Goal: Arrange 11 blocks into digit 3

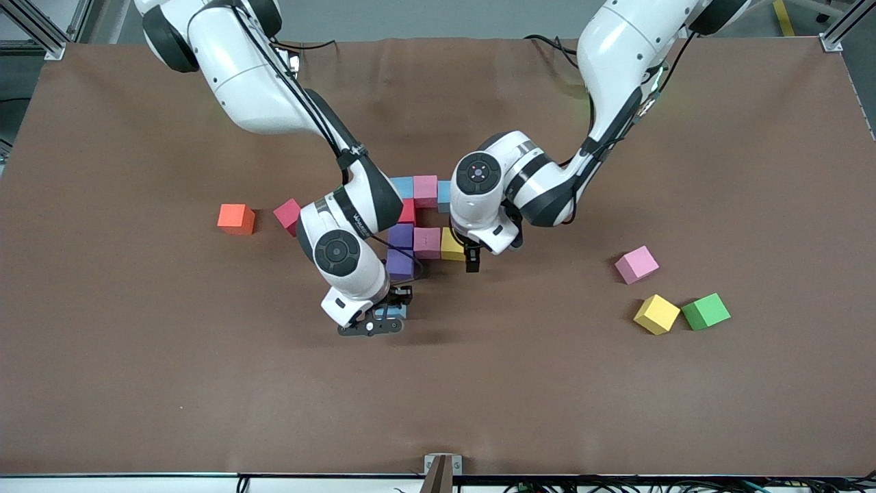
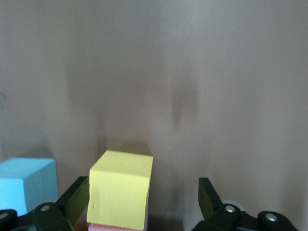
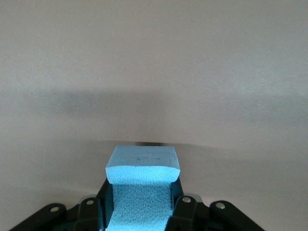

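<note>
A partial figure of blocks lies mid-table: light blue, pink, light blue, red, purple, pink, yellow and purple. My left gripper is open and higher up than that yellow block, which has the pink block against it. My right gripper is shut on a light blue block, held well above the table near the lower purple block. Loose pink and yellow blocks lie toward the left arm's end.
A green cube touches the loose yellow block. An orange cube and a dark red cube lie toward the right arm's end. Brown cloth covers the table.
</note>
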Robot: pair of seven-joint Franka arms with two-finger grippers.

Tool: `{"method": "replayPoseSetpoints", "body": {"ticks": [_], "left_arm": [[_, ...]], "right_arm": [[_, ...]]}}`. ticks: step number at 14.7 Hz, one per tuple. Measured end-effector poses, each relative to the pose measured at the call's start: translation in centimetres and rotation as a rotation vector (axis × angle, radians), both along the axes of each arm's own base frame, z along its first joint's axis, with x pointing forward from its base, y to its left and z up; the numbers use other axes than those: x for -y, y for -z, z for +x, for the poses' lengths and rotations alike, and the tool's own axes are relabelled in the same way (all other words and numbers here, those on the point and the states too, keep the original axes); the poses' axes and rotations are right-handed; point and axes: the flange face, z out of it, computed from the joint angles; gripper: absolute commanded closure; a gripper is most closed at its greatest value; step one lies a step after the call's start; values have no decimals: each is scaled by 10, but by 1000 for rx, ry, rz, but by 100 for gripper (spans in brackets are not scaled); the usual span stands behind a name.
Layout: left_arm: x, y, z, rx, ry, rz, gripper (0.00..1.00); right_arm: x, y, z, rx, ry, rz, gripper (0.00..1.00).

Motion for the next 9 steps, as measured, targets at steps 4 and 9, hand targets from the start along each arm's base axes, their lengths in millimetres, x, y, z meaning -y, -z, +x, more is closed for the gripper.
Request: {"method": "replayPoseSetpoints", "body": {"ticks": [4,9], "left_arm": [[-48,-23,31,24,60,1,0],[-153,-51,76,-15,241,29,0]], "right_arm": [[-15,14,-9,-19,-6,-11,100],[-14,21,-13,-44,-3,-26,100]]}}
